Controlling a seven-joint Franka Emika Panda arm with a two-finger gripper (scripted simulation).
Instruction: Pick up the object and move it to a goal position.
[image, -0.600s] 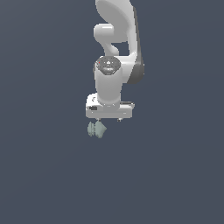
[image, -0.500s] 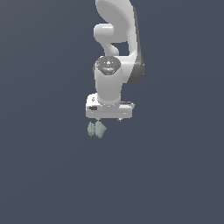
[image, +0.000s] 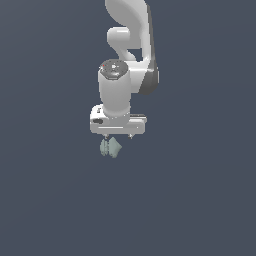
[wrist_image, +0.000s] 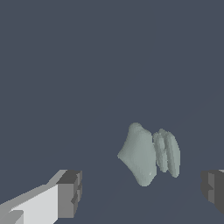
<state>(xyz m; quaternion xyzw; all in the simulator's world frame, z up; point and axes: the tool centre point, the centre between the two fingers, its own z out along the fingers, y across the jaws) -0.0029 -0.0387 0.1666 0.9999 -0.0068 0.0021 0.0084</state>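
Object (wrist_image: 146, 156): pale grey-green, ribbed, lying on the tabletop (image: 200, 200) directly beneath the end effector (image: 118, 137). End effector: fingers (wrist_image: 69, 193) spread wide, flanking it, nothing gripped. Step judged: pre-grasp; next, descend and close.

The plain slate-grey floor (image: 50, 200) carries only the object (image: 110, 148).

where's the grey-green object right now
In the exterior view the object sits just below the gripper; the wrist view shows it between the open fingers, untouched.
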